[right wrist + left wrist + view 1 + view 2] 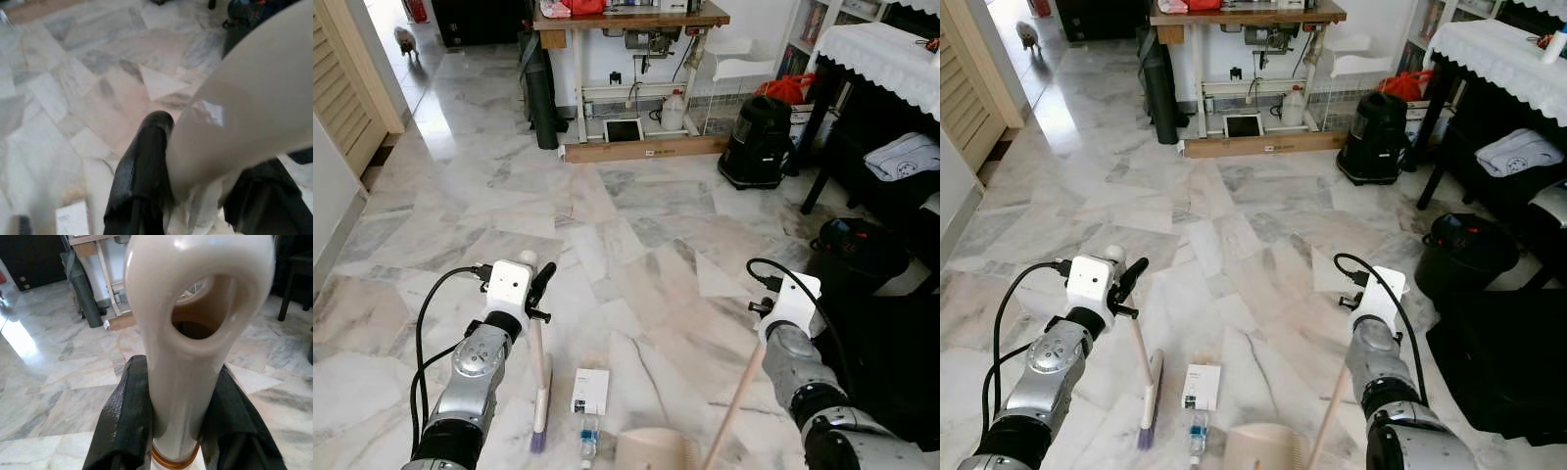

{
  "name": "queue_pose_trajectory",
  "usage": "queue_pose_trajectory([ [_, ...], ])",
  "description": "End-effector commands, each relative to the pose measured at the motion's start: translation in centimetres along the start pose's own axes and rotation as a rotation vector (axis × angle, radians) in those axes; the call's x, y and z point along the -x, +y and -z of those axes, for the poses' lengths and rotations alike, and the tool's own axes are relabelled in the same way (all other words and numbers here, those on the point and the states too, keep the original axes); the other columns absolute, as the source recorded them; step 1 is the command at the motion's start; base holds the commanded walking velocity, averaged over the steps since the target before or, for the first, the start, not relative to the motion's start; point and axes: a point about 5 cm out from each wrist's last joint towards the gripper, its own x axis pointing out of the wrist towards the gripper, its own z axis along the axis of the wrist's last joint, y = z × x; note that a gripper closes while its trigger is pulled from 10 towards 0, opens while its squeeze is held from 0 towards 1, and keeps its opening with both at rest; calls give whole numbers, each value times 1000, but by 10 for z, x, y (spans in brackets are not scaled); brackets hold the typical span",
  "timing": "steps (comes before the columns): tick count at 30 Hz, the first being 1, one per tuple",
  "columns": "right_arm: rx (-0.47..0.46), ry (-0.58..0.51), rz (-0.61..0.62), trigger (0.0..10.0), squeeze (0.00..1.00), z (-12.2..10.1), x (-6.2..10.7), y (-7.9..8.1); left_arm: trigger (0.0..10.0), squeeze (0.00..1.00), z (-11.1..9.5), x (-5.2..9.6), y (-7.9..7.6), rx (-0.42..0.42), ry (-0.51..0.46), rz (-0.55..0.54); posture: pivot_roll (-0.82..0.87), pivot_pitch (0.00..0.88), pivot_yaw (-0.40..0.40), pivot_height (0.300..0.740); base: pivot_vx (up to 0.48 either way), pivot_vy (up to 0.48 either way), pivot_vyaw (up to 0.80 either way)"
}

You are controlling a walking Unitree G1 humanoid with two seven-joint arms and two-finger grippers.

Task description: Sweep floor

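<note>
My left gripper (178, 401) is shut on the cream handle of a broom (537, 352), just under the handle's looped top (200, 293). The broom stands almost upright, its purple bristles (537, 438) on the marble floor before me. My right gripper (195, 161) is shut on the long beige handle (736, 401) of a dustpan. The beige pan (651, 450) rests on the floor between my arms. A small white box (590, 390) and a small clear bottle (588, 441) lie on the floor between the bristles and the pan.
A sewing table (626, 20) stands at the back, with a rolled dark mat (543, 98) leaning beside it. A black vacuum cleaner (759, 142), a dark table with a white lace cloth (876, 49) and a black bucket (857, 250) line the right. A louvred door (342, 88) is at the left.
</note>
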Motion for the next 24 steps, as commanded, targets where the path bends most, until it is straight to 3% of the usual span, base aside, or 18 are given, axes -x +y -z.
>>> queue_pose_trajectory([
  [1, 37, -198, -21, 10000, 0, -32, 0, 5, 10000, 0, -8, -5, -1, -10, -36, 4, 35, 0, -16, 740, 0, 0, 0],
  [7, 10, -244, -13, 10000, 0, -32, 2, 3, 10000, 0, -8, -4, -1, -12, -40, -5, 39, 0, -17, 740, 0, 0, 0],
  [12, 87, -274, -33, 10000, 0, -25, 5, 2, 10000, 0, -8, -3, 2, -29, -41, -10, 39, 0, -18, 740, 0, 0, 0],
  [24, 111, -224, -41, 10000, 0, -9, 5, -3, 10000, 0, 3, 3, 7, -47, 39, 21, 46, 0, -19, 740, 0, 0, 0],
])
